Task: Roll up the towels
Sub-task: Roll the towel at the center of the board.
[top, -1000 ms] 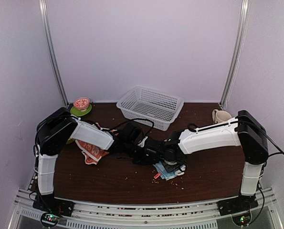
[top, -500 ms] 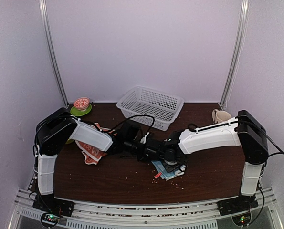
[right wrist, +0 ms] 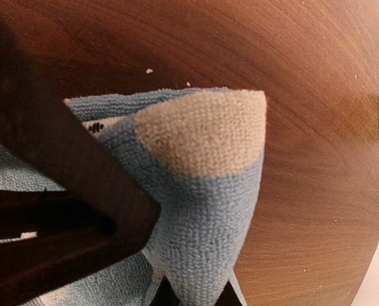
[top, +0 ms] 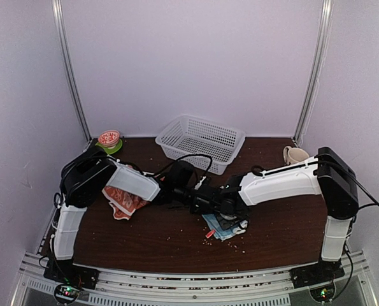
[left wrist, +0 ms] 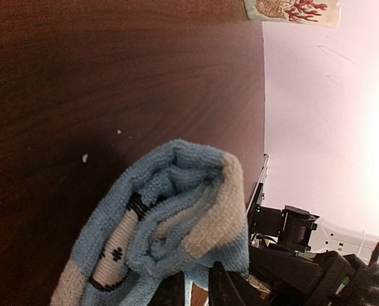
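The light blue towel (top: 224,227) with peach patches lies right of the table's centre, partly under the two wrists. In the left wrist view its folded edge (left wrist: 176,210) is bunched above my left gripper (left wrist: 193,288), which is partly open. In the right wrist view a peach-tipped corner (right wrist: 205,172) of it is pinched in my right gripper (right wrist: 192,297). From above, the left gripper (top: 194,191) and the right gripper (top: 206,199) meet close together over the blue towel. The orange-red towel (top: 122,203) with white swirls lies crumpled at the left, partly under the left arm.
A white mesh basket (top: 200,141) stands at the back centre. A beige cup (top: 294,155) sits at the back right, and a red bowl on a green saucer (top: 109,139) at the back left. Crumbs and a small red bit (top: 209,234) lie near the blue towel.
My left arm has swung to the right, carrying its wrist closer to the right gripper. The right arm and the orange-red towel have stayed put.
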### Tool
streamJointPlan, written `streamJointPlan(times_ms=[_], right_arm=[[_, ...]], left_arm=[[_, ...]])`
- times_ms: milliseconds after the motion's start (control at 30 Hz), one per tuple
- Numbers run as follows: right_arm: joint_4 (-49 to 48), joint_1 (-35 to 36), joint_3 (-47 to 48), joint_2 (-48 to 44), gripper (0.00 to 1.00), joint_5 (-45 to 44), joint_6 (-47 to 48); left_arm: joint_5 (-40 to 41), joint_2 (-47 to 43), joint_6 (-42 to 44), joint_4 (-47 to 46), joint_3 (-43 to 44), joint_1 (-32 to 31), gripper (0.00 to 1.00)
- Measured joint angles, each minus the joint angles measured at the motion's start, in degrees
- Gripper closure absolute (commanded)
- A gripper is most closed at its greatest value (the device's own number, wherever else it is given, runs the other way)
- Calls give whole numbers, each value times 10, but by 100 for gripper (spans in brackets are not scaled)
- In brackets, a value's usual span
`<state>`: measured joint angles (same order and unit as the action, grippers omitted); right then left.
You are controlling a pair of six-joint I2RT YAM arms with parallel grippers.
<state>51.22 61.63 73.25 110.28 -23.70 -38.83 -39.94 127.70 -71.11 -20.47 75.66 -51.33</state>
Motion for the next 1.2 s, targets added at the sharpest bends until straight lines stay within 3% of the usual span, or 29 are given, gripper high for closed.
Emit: streamJointPlan(times_ms=[33, 167, 333, 533, 867, 1200], right_arm=[[-1, 0, -1, -1, 98, 3, 1], [-14, 0, -9, -12, 74, 16, 7], [-38, -3, -26, -48, 61, 53, 19], [-82, -34, -69, -123, 53, 129, 30], [-247, -138, -252, -259, 52, 294, -9], [-361, -170, -312, -320, 50, 374, -39]], left_arm=[[0, 4, 0, 0, 2, 0, 85], [-3, 16, -2, 0, 9, 0, 86], [-3, 24, -2, 0, 12, 0, 87], [-1, 31, -2, 1, 16, 0, 87], [7, 33, -2, 15, 17, 0, 87], [11, 33, 2, 35, 27, -1, 88]])
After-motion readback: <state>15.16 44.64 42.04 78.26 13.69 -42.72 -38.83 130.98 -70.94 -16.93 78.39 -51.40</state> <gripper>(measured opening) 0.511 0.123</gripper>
